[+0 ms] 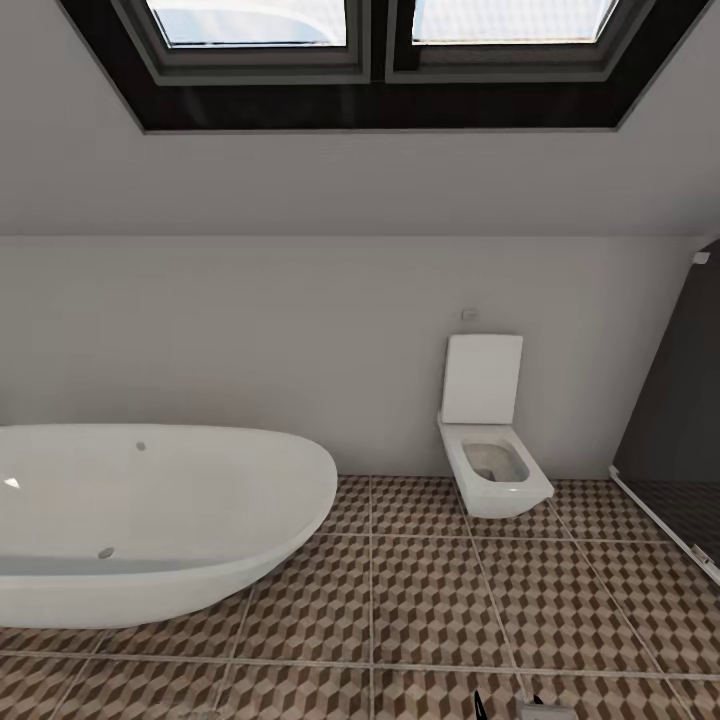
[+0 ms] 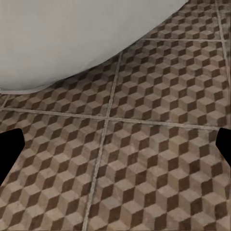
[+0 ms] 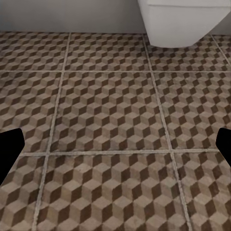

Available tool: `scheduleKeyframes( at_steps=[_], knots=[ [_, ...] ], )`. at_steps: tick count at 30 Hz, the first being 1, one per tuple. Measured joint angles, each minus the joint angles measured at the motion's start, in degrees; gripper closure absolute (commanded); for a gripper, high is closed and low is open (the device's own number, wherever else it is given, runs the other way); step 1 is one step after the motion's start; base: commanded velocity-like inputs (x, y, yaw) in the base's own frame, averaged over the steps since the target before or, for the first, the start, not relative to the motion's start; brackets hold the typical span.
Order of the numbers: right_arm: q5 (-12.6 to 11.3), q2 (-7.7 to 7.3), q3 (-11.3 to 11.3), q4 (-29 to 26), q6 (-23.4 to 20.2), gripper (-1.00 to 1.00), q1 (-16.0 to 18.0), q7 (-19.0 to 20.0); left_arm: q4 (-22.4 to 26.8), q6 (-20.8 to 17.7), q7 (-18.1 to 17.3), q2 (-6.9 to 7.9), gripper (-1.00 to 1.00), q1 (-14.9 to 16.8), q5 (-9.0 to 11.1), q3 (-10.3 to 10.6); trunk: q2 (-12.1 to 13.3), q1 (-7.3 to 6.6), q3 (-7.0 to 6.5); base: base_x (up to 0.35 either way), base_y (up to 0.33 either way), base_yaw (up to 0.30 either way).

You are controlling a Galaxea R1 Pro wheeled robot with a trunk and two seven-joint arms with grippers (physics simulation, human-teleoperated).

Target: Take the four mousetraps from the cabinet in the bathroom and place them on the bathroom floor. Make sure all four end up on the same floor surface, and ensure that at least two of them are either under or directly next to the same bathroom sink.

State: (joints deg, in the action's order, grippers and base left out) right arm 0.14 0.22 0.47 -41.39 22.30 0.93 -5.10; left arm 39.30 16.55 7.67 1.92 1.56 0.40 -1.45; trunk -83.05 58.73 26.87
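Scene: bathroom, robot facing a white wall under a sloped ceiling with a dark-framed skylight (image 1: 370, 60).
Bathroom floor (image 1: 430, 600): brown-and-beige cube-pattern tiles with light grout lines, runs from the wall to the near edge of the head view.
Bathtub (image 1: 150, 520): white, oval, freestanding, at left in the head view, standing on the tiles; its curved side also shows in the left wrist view (image 2: 62, 43).
Toilet (image 1: 490, 450): white, wall-hung, lid up, right of the tub with bare tile between them; its bowl underside shows in the right wrist view (image 3: 185, 21).
Shower screen (image 1: 680, 400): dark glass panel at far right, light rail along its base.
Left gripper (image 2: 115, 149): two dark fingertips at opposite edges of the left wrist view, wide apart, nothing between them, only floor tile (image 2: 144, 159) beyond.
Right gripper (image 3: 115, 149): same, dark fingertips spread to the frame edges, nothing held, floor tile (image 3: 110, 120) beyond.
Head view bottom edge: small dark and grey bits of the robot near the lower right, too cropped to say what part.
Task thing vs jaws: floor lies well beyond both open jaws, no contact; tub edge is near the left gripper's line of sight, toilet near the right's.
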Motion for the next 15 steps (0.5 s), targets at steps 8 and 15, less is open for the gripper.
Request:
scheduleKeyframes(
  at_steps=[8, 15],
  knots=[
    [0.0, -0.03, 0.0, 0.0, 0.1, -1.00, 0.0, 0.0, 13.1, -6.3, 0.1, -1.95, -1.00, 0.0, -0.1, 0.1, 0.0, 0.00, 0.00, 0.000, 0.000, 0.000],
    [0.0, -0.04, 0.0, 0.0, 0.1, -1.00, 0.0, 0.0, 18.3, -16.9, -0.3, -2.67, -1.00, 0.0, -0.1, 0.3, 0.0, 0.00, 0.00, 0.000, 0.000, 0.000]
  ],
)
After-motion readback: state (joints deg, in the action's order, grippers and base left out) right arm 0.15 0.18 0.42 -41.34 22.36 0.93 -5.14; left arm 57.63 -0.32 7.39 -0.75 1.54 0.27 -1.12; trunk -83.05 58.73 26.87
